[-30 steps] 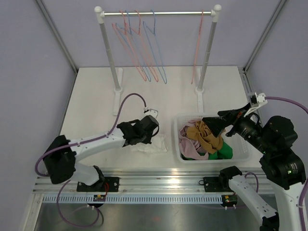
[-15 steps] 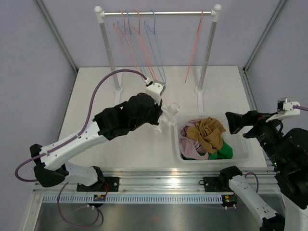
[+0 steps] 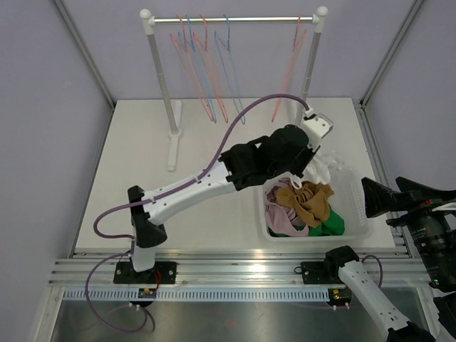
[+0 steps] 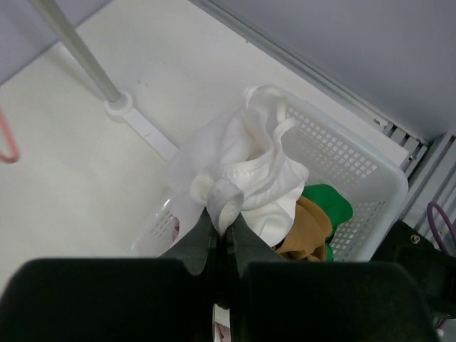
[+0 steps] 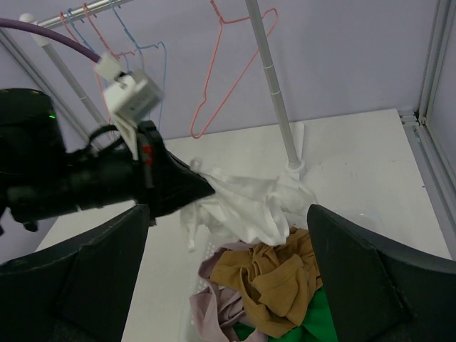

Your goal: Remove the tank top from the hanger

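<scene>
Right end effector (image 5: 229, 211): nearest to my bases, off the right near side of the counter (image 3: 142, 157). Its two dark fingers are spread wide with nothing between them, and it faces the basket.
Basket (image 3: 356, 214): white, perforated, on the right part of the counter just ahead of my right base.
Basket contents: a brown garment (image 3: 306, 196) lies on top in the middle, a mauve one (image 3: 278, 214) at the left and a green one (image 3: 331, 222) toward the near right.
Left end effector (image 4: 221, 226): my left arm stretches across the counter to the basket's far left corner. The fingers are pressed together on a bunched fold of white cloth.
Tank top (image 4: 249, 164): white, off any hanger, pinched in my left end effector and hanging over the basket's far rim. I cannot tell whether it touches the clothes below.
Rack (image 3: 235, 19): at the far end of the counter, two white posts with a metal rail.
Hangers (image 3: 214, 64): red and blue wire ones clustered left of the rail's middle.
Lone red hanger (image 3: 293, 50): just beside the right post.
</scene>
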